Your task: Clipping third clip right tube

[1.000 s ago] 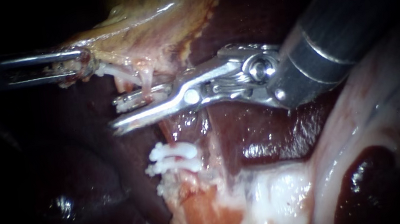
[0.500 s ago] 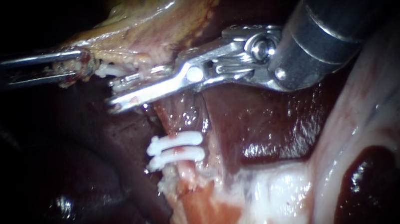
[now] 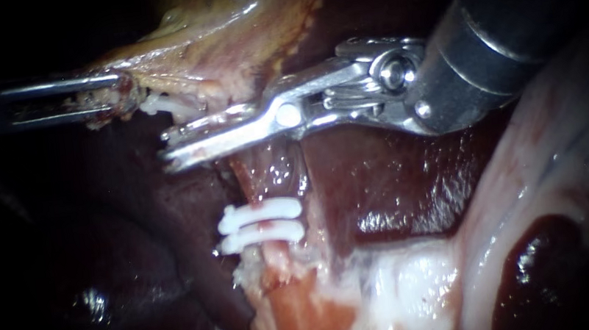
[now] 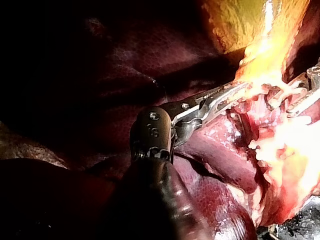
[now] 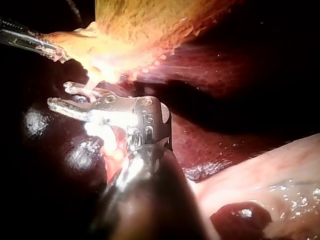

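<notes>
Background: dark red liver (image 3: 386,191) fills the middle and the left of the endoscope view, wet and shiny, fading into shadow at the far left.
Far side: yellow-brown gallbladder (image 3: 220,33) hangs over the liver, its ragged lower edge stretched out to the left.
Right side: a band of pale pink-white tissue (image 3: 566,141) curves down, with a dark red patch near its lower end.
Left instrument (image 3: 120,96): comes in level from the left. Its jaws are pressed together on the left corner of the gallbladder's edge. The left wrist view shows the same pinch on bright yellow tissue.
Right instrument (image 3: 168,148): its thick dark shaft comes in from the upper right and its silver jaws point left. They are still parted, with a clear gap between them, around the top of the tube just under the gallbladder's edge. Its tip is near the left instrument's tip but apart from it.
Tube (image 3: 270,179): a pink, glistening strand that runs from the right instrument's jaws toward the near side and ends in orange-pink tissue.
Clips (image 3: 260,224): two white clips sit across the tube, one just beside the other, well on the near side of the jaws.
</notes>
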Action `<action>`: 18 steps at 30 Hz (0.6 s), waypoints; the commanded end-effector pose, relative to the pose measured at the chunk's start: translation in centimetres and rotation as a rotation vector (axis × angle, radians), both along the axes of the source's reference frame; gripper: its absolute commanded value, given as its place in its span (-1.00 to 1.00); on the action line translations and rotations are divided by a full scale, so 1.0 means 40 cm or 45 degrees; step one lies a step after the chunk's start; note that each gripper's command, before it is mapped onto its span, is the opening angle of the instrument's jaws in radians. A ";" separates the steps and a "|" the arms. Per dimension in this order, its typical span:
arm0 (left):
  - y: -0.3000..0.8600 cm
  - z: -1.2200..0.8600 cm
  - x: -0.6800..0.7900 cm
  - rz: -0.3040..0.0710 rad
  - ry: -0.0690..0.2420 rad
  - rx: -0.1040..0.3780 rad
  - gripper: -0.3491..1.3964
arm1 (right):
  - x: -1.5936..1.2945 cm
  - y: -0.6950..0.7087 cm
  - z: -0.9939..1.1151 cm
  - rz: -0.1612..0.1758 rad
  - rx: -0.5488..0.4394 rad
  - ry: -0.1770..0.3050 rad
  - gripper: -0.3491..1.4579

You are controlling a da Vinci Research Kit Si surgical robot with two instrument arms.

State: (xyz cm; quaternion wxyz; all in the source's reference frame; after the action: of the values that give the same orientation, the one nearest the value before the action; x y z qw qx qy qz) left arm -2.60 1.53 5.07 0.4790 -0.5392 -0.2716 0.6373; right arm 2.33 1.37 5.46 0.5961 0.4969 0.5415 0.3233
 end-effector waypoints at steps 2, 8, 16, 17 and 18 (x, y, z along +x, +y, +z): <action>0.0000 0.0000 0.0000 0.000 0.000 0.000 -1.00 | 0.0000 0.0000 0.0000 0.000 0.000 0.000 -0.59; 0.0000 0.0000 0.0000 0.000 0.000 0.000 -1.00 | -0.0001 0.0000 0.0000 -0.001 0.000 0.001 -0.72; -0.0001 -0.0001 0.0000 0.000 0.000 0.000 -1.00 | -0.0007 -0.0002 -0.0006 -0.007 -0.001 -0.004 -1.00; -0.0001 -0.0001 0.0000 0.000 0.000 0.000 -1.00 | -0.0007 -0.0002 -0.0008 -0.007 -0.001 -0.004 -1.00; -0.0001 0.0000 0.0000 0.000 0.000 0.000 -1.00 | -0.0007 -0.0002 -0.0009 -0.007 0.000 -0.004 -1.00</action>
State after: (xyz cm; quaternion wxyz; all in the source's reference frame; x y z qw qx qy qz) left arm -2.59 1.53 5.07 0.4790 -0.5391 -0.2716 0.6372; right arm 2.30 1.36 5.42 0.5980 0.4978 0.5392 0.3223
